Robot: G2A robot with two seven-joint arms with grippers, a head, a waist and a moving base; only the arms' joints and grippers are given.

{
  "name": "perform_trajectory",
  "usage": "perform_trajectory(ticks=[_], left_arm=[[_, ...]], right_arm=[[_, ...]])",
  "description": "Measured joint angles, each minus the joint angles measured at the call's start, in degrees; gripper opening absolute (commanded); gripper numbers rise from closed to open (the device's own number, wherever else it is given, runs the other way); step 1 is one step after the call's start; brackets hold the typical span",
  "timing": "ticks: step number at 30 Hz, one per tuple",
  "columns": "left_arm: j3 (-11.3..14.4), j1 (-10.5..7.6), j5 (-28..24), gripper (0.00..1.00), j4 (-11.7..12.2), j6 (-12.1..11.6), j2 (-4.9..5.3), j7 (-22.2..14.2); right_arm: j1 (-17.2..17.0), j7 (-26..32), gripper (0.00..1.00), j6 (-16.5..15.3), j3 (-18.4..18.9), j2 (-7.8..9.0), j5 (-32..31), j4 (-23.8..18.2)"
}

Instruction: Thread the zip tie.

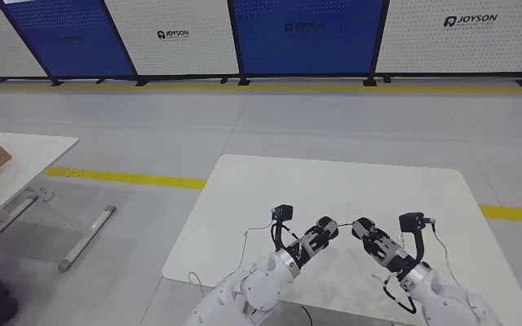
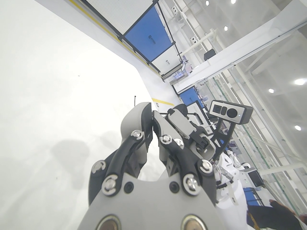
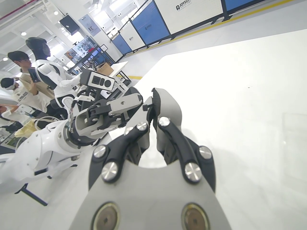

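R hand (image 3: 152, 104) seen pinched on zip tie (image 3: 145, 107) above tabletop (image 3: 239, 92); L hand (image 3: 134, 98) just beside.

Bright, even light fills the hall. In the left wrist view round ceiling lamps (image 2: 233, 0) glow as white spots, and the white table (image 2: 48, 60) is washed out almost to blank; the thin black zip tie (image 2: 134, 100) stands out as a hairline against it. Both wrist views bend straight lines near their edges. The top view is evenly lit.
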Motion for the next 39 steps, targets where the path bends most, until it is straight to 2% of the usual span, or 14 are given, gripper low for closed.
perform_trajectory(ticks=[1, 2, 4, 9, 13, 29, 30, 32, 39], left_arm=[[0.0, 0.04, -0.1, 0.05, 0.0, -0.1, 0.0, -0.1], [-0.1, 0.09, -0.2, 0.21, -0.1, -0.1, 0.01, -0.2], [-0.1, 0.16, -0.2, 0.29, -0.2, -0.2, 0.05, -0.5], [-0.1, 0.22, 0.2, 0.22, -0.1, -0.2, 0.13, -1.2], [-0.1, 0.02, 0.2, 0.0, 0.0, 0.0, 0.11, -1.1], [-0.8, 0.09, -0.1, 0.0, -0.2, -0.4, 0.26, -1.6], [-0.9, 0.11, -0.2, 0.0, -0.2, -0.5, 0.27, -1.6], [-1.0, 0.17, -0.5, 0.0, -0.3, -0.7, 0.28, -1.5], [-1.8, 0.36, -3.0, 0.0, -0.1, -1.5, 0.07, 1.2]], right_arm=[[0.0, 0.0, 0.0, 0.1, 0.0, 0.0, -0.1, 0.0], [0.0, -0.1, 0.0, 0.2, -0.1, -0.01, -0.2, 0.0], [0.1, -0.2, 0.0, 0.4, -0.2, -0.02, -0.4, 0.0], [0.3, -0.3, 0.0, 0.6, -0.6, -0.06, -0.6, 0.2], [0.3, -0.5, 0.0, 0.7, -0.7, -0.07, -0.7, 0.0], [0.8, -0.3, 0.0, 1.3, -1.3, -0.11, -0.8, 0.0], [0.9, -0.1, 0.16, 1.3, -1.4, -0.11, -0.9, 0.0], [1.1, 0.3, 1.0, 1.5, -1.6, -0.12, -0.9, 0.1], [1.6, 0.8, 1.0, 2.6, -2.0, -0.18, -0.9, 0.5]])
